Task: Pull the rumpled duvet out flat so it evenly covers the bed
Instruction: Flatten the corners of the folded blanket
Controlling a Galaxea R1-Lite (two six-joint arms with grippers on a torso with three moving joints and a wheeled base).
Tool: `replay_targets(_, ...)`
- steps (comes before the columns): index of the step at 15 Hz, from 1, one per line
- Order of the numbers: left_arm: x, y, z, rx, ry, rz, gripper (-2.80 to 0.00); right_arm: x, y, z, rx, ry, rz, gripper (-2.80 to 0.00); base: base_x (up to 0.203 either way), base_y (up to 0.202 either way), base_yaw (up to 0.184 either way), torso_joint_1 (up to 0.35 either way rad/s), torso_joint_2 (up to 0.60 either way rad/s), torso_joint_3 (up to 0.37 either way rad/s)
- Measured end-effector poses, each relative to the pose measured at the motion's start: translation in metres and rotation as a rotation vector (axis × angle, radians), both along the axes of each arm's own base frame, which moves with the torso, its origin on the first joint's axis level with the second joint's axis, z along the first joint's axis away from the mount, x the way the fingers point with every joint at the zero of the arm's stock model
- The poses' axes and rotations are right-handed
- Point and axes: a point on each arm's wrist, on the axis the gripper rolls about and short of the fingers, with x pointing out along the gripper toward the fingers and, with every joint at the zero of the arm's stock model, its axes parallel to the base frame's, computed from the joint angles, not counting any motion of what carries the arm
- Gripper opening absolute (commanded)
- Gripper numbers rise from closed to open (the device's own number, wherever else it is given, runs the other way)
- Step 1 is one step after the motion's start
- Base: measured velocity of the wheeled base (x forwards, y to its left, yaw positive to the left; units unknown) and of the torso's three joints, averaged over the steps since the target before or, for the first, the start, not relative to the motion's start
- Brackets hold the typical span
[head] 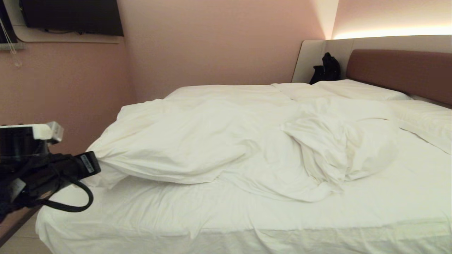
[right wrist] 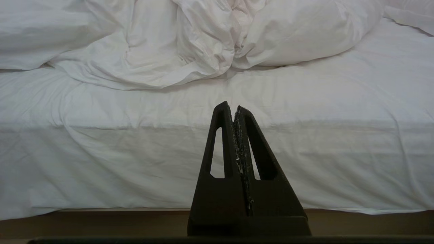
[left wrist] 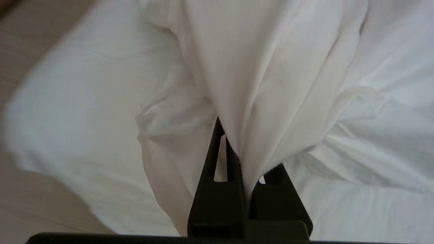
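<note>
The rumpled white duvet [head: 219, 141] lies bunched across the middle of the bed [head: 247, 218], leaving the near strip of sheet bare. My left gripper [head: 96, 160] is at the bed's near left corner, shut on a pulled-out corner of the duvet. In the left wrist view the duvet [left wrist: 271, 67] fabric runs taut out of the left gripper [left wrist: 242, 159], whose fingers pinch it. My right gripper [right wrist: 235, 106] is shut on nothing. It hangs low before the bed's [right wrist: 305, 152] near side, facing the duvet [right wrist: 190, 44] heap, and is outside the head view.
Flat white pillows [head: 353, 90] lie at the reddish-brown headboard [head: 399, 70], with a black bag [head: 326, 68] in the far corner. A pink wall [head: 70, 91] with a dark screen [head: 70, 16] stands close on the left. Floor [right wrist: 101, 223] shows below the bed's side.
</note>
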Motion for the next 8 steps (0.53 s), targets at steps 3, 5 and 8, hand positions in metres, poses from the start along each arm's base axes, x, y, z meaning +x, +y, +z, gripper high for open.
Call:
replay_targets(3,-0.03,0.018,0.013,0.057,-0.044,0.071,-2.8,0.0,0.0,0.0,0.0,0.001,0.0,-2.8,0.0,0.0,0.0,0.0,0.0,0.0)
replay_targets(5,-0.046,0.023,0.019,0.107,-0.064,0.093,-2.8,0.0,0.0,0.0,0.0,0.0,0.0,-2.8,0.0,0.0,0.0,0.0,0.0,0.0)
replay_targets(8,-0.063,0.03,0.024,0.184,-0.074,0.141,-2.8,0.0,0.0,0.0,0.0,0.001,0.0,-2.8,0.0,0.0,0.0,0.0,0.0,0.0)
